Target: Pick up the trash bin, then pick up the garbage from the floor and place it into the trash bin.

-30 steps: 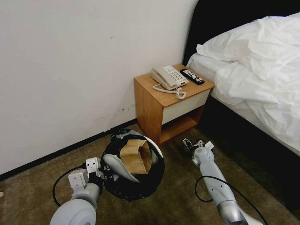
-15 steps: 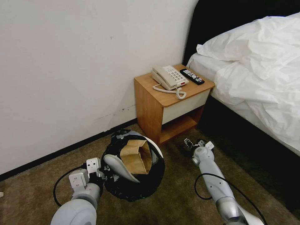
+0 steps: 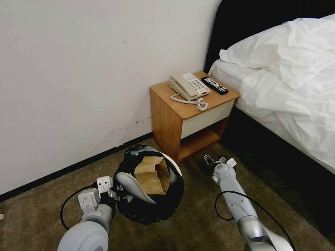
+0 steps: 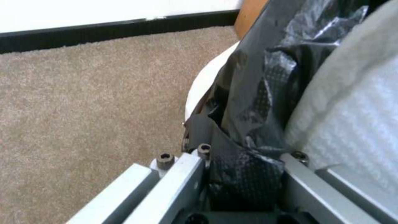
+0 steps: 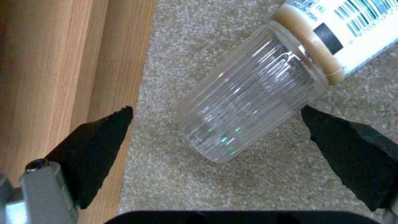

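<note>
- Trash bin [image 3: 150, 205]: we hold its bag-lined rim in the left claw [image 4: 244, 174], whose jaws are clamped on the black liner [image 4: 257, 102] at the edge. The bin hangs tilted just above the carpet [image 3: 195, 223], near the wall. A brown paper bag [image 3: 150, 174] and a white slipper [image 3: 134, 188] already sit inside.
- Clear plastic bottle [image 5: 248, 109]: it lies on its side on the carpet beside the bedside table [image 3: 190, 115]. The right claw [image 5: 215, 146] hovers over it, spread wide and gripping nothing, with one finger on each side of the ribbed body.
- Risk, roll-out: the bottle is round and likely light. If the fingers close off-centre, we expect it to squirt or roll away, possibly under the bedside table.
- Risk, collision: one fingertip [image 5: 104, 130] stands just beside the table's wooden front base [image 5: 62, 62]. A drift that way during descent could scrape or jam it against the wood.
- Risk, crush: the thin wall may buckle under a hard squeeze and slip free.
- Risk, liner slip: the left claw pinches mostly film. If the liner slides off the rim, the bin could sag or drop and spill its contents.
- Risk, transfer: the bin mouth is tilted and partly filled, so a bottle released off-centre may bounce out.
</note>
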Tool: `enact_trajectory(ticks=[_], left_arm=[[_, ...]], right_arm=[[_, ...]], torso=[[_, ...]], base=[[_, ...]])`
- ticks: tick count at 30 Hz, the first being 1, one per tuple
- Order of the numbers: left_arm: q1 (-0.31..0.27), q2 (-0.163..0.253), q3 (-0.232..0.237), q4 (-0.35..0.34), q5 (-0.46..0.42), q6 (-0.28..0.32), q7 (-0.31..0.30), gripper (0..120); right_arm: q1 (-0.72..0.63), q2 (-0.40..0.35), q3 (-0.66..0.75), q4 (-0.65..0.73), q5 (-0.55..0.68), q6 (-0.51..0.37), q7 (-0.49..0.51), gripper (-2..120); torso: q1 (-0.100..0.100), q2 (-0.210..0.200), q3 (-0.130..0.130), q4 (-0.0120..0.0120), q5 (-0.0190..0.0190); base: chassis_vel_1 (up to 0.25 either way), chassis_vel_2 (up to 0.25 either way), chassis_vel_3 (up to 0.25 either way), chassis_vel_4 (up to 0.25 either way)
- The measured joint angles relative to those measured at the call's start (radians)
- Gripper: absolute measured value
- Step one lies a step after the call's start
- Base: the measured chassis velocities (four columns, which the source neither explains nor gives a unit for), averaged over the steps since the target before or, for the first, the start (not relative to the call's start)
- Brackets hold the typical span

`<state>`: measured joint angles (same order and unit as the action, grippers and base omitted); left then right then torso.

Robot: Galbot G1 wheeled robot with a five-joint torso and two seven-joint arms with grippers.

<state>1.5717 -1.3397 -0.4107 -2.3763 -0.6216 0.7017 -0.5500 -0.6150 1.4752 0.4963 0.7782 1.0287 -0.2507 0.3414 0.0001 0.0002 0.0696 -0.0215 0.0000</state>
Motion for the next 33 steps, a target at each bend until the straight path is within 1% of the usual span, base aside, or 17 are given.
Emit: enact_trajectory(ticks=[7,25,26,27,28,29,30,31,33], left_arm=[[-0.001,-0.004,0.003,0.005,0.002,-0.001,0.0,0],[0.001,-0.005,0.004,0.009,0.008,-0.005,0.003,0],[0.001,-0.005,0.004,0.009,0.008,-0.005,0.003,0],[0.001,-0.007,0.004,0.011,0.008,-0.006,0.003,0],[0.001,-0.007,0.004,0.011,0.008,-0.006,0.003,0],[0.002,-0.007,0.005,0.012,0.009,-0.006,0.004,0],[0.003,-0.008,0.005,0.012,0.011,-0.006,0.005,0],[0.003,-0.008,0.005,0.012,0.011,-0.006,0.005,0],[0.004,-0.01,0.007,0.013,0.015,-0.006,0.007,0]], right_arm=[[0.007,0.002,0.002,-0.015,-0.001,0.015,-0.006,100],[0.026,0.014,0.005,-0.033,-0.004,0.02,-0.01,99],[0.026,0.015,0.005,-0.035,-0.005,0.02,-0.01,97],[0.026,0.018,0.006,-0.037,-0.006,0.021,-0.011,85],[0.026,0.018,0.006,-0.037,-0.006,0.021,-0.011,85],[0.027,0.019,0.007,-0.039,-0.006,0.022,-0.011,82],[0.029,0.019,0.007,-0.042,-0.006,0.025,-0.013,75],[0.029,0.019,0.007,-0.042,-0.006,0.025,-0.013,75],[0.031,0.019,0.007,-0.044,-0.006,0.028,-0.015,65]], torso=[[0.0,0.0,0.0,0.0,0.0],[0.0,0.0,0.0,0.0,0.0],[0.0,0.0,0.0,0.0,0.0],[0.0,0.0,0.0,0.0,0.0],[0.0,0.0,0.0,0.0,0.0],[0.0,0.0,0.0,0.0,0.0],[0.0,0.0,0.0,0.0,0.0],[0.0,0.0,0.0,0.0,0.0],[0.0,0.0,0.0,0.0,0.0]], base=[[0.0,0.0,0.0,0.0],[0.0,0.0,0.0,0.0],[0.0,0.0,0.0,0.0],[0.0,0.0,0.0,0.0],[0.0,0.0,0.0,0.0],[0.0,0.0,0.0,0.0],[0.0,0.0,0.0,0.0],[0.0,0.0,0.0,0.0],[0.0,0.0,0.0,0.0]])
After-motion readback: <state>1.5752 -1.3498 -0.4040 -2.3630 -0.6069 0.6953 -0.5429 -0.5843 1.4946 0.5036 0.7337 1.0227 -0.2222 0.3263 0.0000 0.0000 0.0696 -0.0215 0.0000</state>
